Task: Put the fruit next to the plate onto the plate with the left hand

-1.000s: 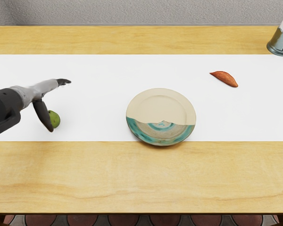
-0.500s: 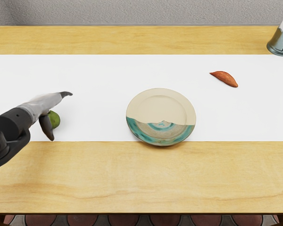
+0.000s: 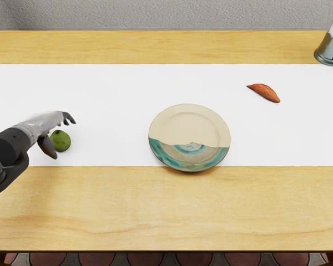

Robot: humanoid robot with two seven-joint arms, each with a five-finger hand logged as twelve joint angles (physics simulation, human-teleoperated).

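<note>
While the left hand (image 3: 51,128) arches loosely, fruit (image 3: 61,141) lies beneath — half-enclosed.

The humanoid's left arm (image 3: 5,158), a bulky dark-grey casing with a rounded joint housing, narrows to a pale silver-grey left hand (image 3: 47,126) whose slim, segmented fingers (image 3: 47,147) are near-black at the tips.

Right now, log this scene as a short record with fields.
hand: robot's left five-finger hand, fingers partly curled over the fruit, not closed on it
fruit: small round green fruit, on the white table runner, left of the plate, apart from it
plate: round cream and teal ceramic plate, fruit not yet on it
other: pointed orange-red piece beyond the plate's right; clear glass, far right corner
right hand: not in view
</note>
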